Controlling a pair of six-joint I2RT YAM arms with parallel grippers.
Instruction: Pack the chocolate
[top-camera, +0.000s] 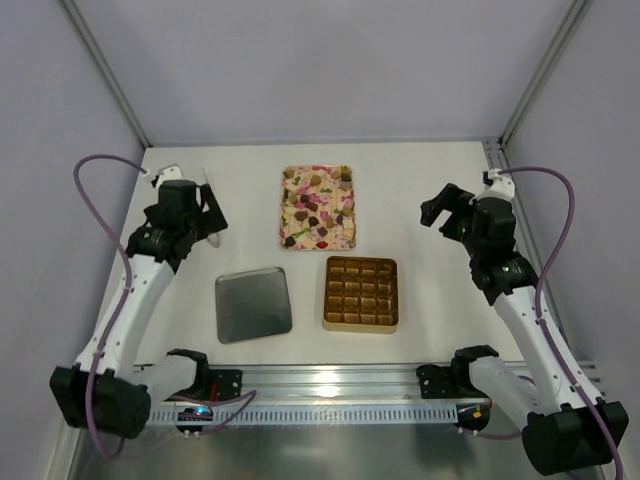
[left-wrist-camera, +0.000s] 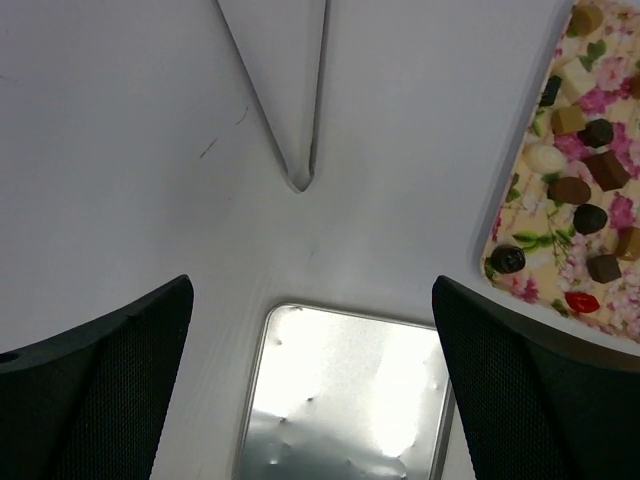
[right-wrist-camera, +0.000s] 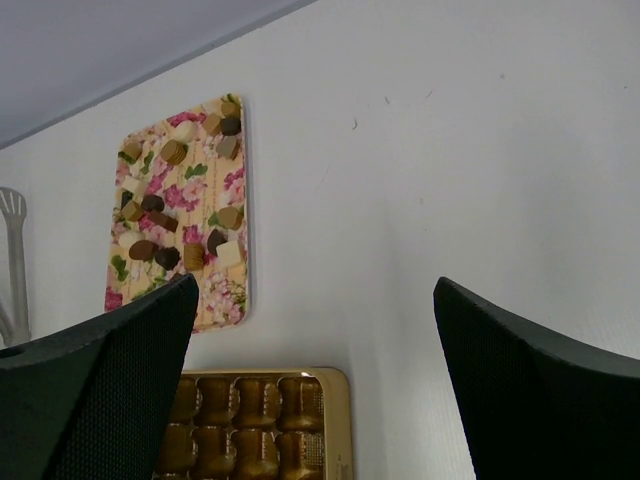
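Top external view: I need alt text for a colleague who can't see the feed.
Chocolates lie scattered on a floral tray at the rear centre of the table; in front of it sit a gold gridded box and, to its left, a shallow silver tin. The left pincer and right pincer hang open and empty at either side.

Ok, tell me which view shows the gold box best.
Top external: the whole gold box shows from above, every compartment visible. Right wrist catches only part of the box, cut off by the frame's bottom edge. Left wrist does not show it.
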